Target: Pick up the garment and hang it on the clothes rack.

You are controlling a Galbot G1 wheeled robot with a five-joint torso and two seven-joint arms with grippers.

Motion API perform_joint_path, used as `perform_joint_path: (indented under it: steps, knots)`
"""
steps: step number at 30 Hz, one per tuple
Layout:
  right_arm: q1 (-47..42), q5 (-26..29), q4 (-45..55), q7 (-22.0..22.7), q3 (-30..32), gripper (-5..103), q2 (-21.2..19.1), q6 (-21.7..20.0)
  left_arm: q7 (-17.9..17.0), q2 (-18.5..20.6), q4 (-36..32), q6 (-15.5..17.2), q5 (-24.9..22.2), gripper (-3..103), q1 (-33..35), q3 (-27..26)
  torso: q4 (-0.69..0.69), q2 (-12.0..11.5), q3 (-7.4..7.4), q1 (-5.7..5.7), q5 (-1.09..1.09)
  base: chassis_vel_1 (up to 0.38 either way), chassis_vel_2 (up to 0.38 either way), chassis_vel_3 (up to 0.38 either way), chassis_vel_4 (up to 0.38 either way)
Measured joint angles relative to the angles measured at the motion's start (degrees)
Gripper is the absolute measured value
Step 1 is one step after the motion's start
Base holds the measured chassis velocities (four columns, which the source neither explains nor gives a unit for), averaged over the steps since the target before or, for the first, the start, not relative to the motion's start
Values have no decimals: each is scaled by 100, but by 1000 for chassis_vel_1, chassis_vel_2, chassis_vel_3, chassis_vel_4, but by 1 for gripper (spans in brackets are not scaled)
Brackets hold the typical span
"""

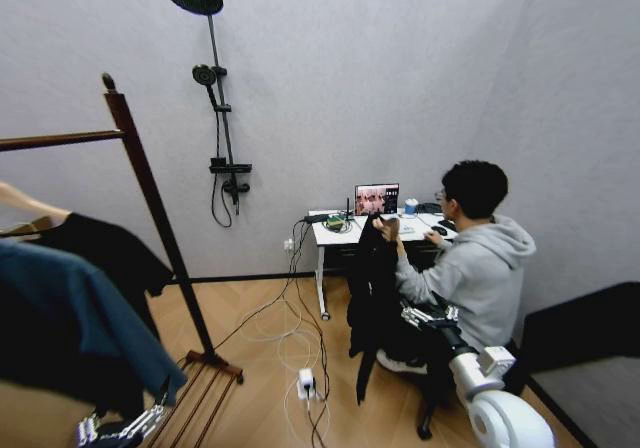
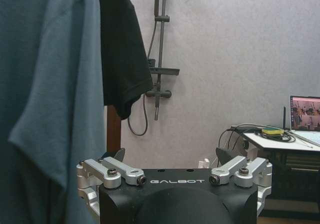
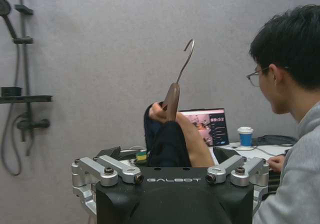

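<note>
A person's hand (image 3: 162,115) holds the garment (image 1: 372,298) on a hanger (image 3: 176,84) at frame centre, before the wide-open right gripper (image 3: 170,154). The left gripper (image 2: 170,156), also open, waits low left by the rack (image 1: 150,193). Closing on loose cloth could slip it off.

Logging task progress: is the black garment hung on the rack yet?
No. The garment hangs from a hanger a person's hand holds, apart from the rack.

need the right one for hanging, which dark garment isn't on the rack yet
The long black garment on a hanger that a person's hand holds up by the right claw; the teal shirt and short black top already hang on the rack.
</note>
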Motion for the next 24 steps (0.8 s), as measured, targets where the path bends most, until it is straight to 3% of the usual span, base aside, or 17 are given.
perform_joint_path:
  steps: [1,4,7,9,13,21,24]
  knots:
    - [261,36,-152,92,-16,100,-83,-148,0,2,0,0,0,100,0,0,-9,1,-2,-3,-6,-141,96,21,-88]
    - [693,205,-456,109,-49,100,-329,-251,1,1,0,0,0,100,0,0,-2,1,-1,-5,7,-47,49,14,-40]
    - [999,358,-716,39,-47,100,-676,-336,0,1,0,0,0,100,1,0,-1,4,-4,-13,-3,51,-19,-14,62]
    - [1136,414,-870,-20,-31,100,-853,-343,-1,0,0,0,0,100,2,0,-1,7,-5,-17,1,72,-70,-44,70]
    - [1608,651,-1454,-460,-22,100,-1456,-231,-1,0,0,0,0,100,2,0,-6,7,-5,-17,-1,46,-54,-53,40]
    - [2089,972,-1919,-1067,-360,100,-1744,-114,0,0,0,0,0,100,1,0,-2,3,-2,-7,1,0,0,0,0]
    - [2271,985,-2055,-1077,-468,100,-1745,-137,0,0,0,0,0,100,1,0,-2,3,-2,-8,0,0,0,0,0]
